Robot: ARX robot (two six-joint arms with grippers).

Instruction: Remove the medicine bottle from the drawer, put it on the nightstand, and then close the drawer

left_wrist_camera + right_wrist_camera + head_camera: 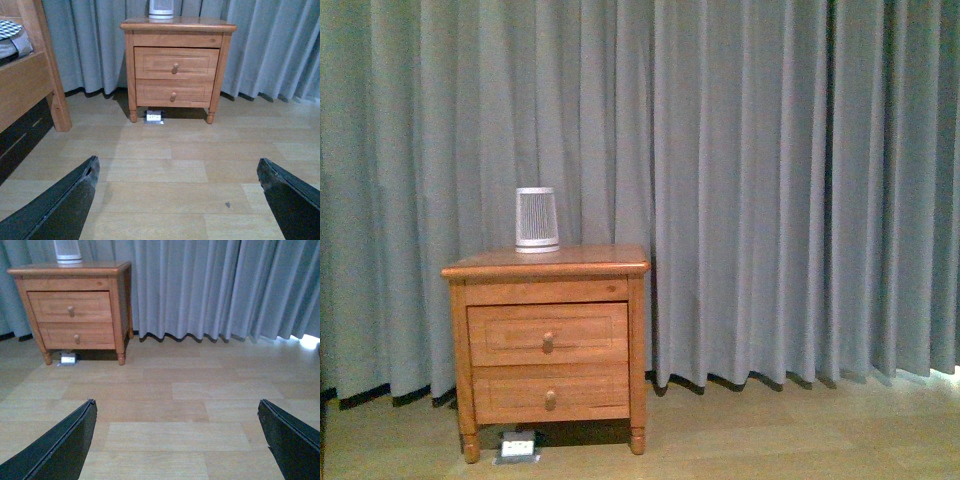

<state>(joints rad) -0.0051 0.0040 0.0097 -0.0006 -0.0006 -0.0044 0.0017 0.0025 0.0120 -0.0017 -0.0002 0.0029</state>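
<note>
A grey pleated curtain (770,180) is hanging across the whole back of the room and reaching down to a pale wood-plank floor (770,430). In the left wrist view a wooden bed frame (30,85) is standing to one side of the floor, with a patch of checked bedding showing on it. The nightstand (638,340) is standing on its short turned feet against the curtain, left of centre in the front view and well apart from both arms. Its upper drawer (510,335) is sitting fully shut, flush with the frame, and the matching lower drawer (510,395) beneath it is sitting shut as well. A white tapered cylinder with vertical slats (537,218) is standing upright on the glossy top, toward the back. The left gripper (177,165) is hovering above bare floor and facing the front of the nightstand, its dark fingers (65,205) spreading wide with nothing between them. The right gripper (176,405) is hovering likewise over bare floor, its fingers (292,440) also spreading wide and holding nothing, with the nightstand lying off to one side of its view. A small white outlet box (518,446) is lying on the floor under the nightstand, between its front feet. A small round knob (548,342) is sticking out from the middle of the upper drawer. The medicine bottle is not showing in any view; with the drawer shut, its place cannot be told.
</note>
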